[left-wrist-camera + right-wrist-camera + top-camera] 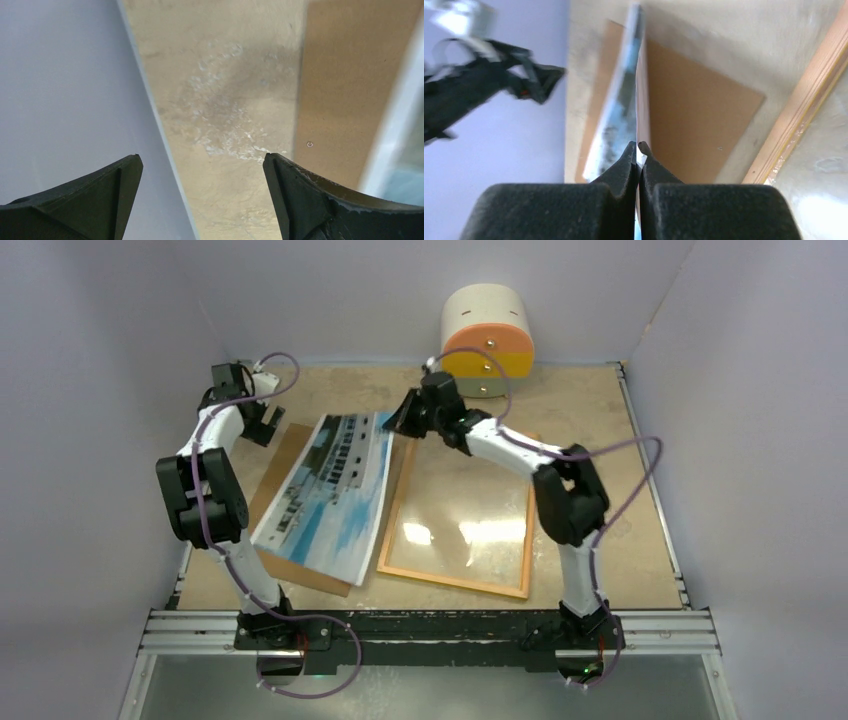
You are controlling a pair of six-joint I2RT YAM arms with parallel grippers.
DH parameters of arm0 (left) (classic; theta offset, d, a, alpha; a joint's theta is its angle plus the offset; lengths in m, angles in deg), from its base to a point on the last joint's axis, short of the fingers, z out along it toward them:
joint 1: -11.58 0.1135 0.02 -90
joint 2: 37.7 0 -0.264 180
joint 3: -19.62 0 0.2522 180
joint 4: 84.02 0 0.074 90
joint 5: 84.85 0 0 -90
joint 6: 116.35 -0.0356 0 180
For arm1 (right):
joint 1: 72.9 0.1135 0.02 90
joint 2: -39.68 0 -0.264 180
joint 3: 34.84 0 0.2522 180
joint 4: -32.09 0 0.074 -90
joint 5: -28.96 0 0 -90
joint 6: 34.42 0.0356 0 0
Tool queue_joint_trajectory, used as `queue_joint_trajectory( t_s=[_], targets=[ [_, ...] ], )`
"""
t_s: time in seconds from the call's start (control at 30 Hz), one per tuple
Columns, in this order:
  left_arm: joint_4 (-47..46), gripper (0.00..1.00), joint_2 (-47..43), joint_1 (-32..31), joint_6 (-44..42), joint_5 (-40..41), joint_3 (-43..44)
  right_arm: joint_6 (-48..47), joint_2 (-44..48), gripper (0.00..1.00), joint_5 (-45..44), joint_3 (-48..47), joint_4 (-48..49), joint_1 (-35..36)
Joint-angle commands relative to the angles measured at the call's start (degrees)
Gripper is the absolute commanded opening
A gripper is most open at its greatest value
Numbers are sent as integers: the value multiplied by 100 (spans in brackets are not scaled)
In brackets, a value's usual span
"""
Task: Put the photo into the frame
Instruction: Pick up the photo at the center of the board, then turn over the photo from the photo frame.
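Photo [325,490] edge clamped between right jaws, left jaws wide apart, empty

On my left, a plain brown backing board [272,462] lies flat on the beige table [610,450]. By the far wall I see a round white box [487,338] with an orange and yellow front.

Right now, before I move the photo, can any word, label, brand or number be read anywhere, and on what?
None can be read in any view.
The photo shows only a building and sky; any lettering is too small to tell.
The frame, brown board and round container at the back show no text.
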Motion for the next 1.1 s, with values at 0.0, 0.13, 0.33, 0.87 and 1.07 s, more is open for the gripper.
queue_joint_trajectory(
  t_s=[0.0, 0.13, 0.33, 0.87, 1.07],
  targets=[
    [887, 100, -473, 96, 131, -728, 316, -1286, 2046, 0, -544, -439, -736, -425],
    [907, 100, -773, 96, 120, -754, 74, -1925, 3123, 0, -953, -981, -2119, -871],
    [885, 100, -1074, 91, 48, -854, -239, -2999, 5168, 0, -3036, -1173, -2888, -936],
    [878, 100, -1555, 4, -31, -777, -598, -3005, 3637, 0, -3888, -2286, -5615, -927],
    [845, 100, -1544, -18, -79, -659, -652, -2075, 3210, 0, -2814, -1478, -5248, -909]
  ],
)
